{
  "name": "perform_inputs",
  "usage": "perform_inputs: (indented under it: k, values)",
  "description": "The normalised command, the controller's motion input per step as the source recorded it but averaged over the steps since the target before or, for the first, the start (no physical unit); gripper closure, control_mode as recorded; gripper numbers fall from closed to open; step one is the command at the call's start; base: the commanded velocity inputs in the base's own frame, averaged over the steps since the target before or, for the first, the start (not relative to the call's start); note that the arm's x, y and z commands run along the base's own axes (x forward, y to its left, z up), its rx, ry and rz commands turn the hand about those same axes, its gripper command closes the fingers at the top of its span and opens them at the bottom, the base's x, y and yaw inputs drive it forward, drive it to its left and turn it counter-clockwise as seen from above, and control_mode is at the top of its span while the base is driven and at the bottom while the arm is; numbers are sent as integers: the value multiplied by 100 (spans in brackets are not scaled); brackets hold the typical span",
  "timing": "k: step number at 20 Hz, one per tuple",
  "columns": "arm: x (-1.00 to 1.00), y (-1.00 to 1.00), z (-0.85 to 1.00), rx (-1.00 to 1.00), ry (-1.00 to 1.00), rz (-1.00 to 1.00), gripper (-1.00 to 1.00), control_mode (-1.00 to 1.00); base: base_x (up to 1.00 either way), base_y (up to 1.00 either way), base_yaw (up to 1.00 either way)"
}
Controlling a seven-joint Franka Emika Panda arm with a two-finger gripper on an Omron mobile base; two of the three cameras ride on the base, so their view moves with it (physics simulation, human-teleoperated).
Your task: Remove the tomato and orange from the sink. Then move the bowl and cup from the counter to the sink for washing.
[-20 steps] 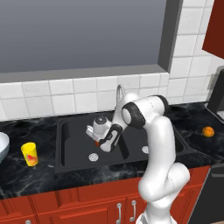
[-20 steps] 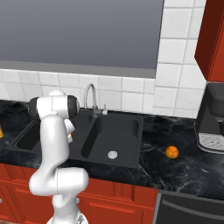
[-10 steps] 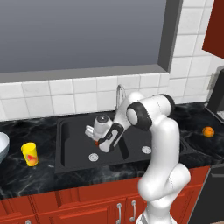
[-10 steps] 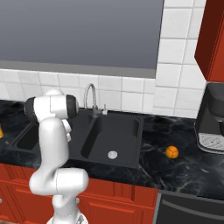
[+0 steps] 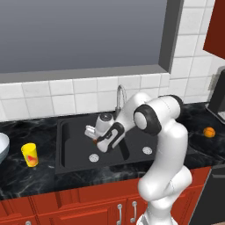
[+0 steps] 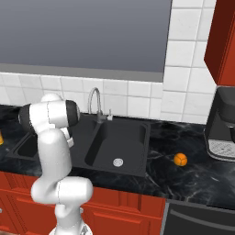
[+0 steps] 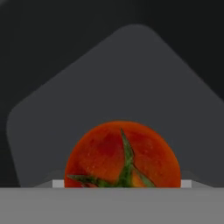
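we note the gripper (image 5: 95,139) hangs low in the left basin of the sink (image 5: 70,132), reached down from the arm. in the hand view the tomato (image 7: 122,155) sits right at the bottom, centred, stem up, against the dark basin floor. in the left base view we get a small red glimpse of it at the fingertips. the fingers themselves are just visible in the hand view, at either edge of the tomato, though the base view is too small to show their spread. the jaws are closed in to about the tomato's width. we judge: already closed on the tomato.

progress, as we read it:
- orange (image 6: 180,159) lies on the counter to the right of the sink, well clear of the basins. we count that half of step one as done.
- tomato is in the left basin, so it is not yet removed.
- cup (image 5: 30,154) stands upright on the counter left of the sink, untouched.
- bowl (image 5: 2,147) sits at the far left edge of the left base view, beside the cup, partly cut off, on the counter.

left to do, in our judgement: lift the tomato out and set it on the counter, then carry bowl and cup into the sink. roughly a quarter along.
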Motion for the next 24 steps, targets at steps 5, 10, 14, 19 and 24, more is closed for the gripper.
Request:
perform_inputs:
  k: [5,10,14,19,24]
  values:
    - [-15,2,37,-3,0,12,100,-100,0,0,0]
    - [-14,3,39,-4,0,12,100,-100,0,0,0]
    - [-15,3,40,-4,0,13,100,-100,0,0,0]
    - [-15,4,42,-4,0,11,100,-100,0,0,0]
    - [-15,10,40,-3,0,9,100,-100,0,0,0]
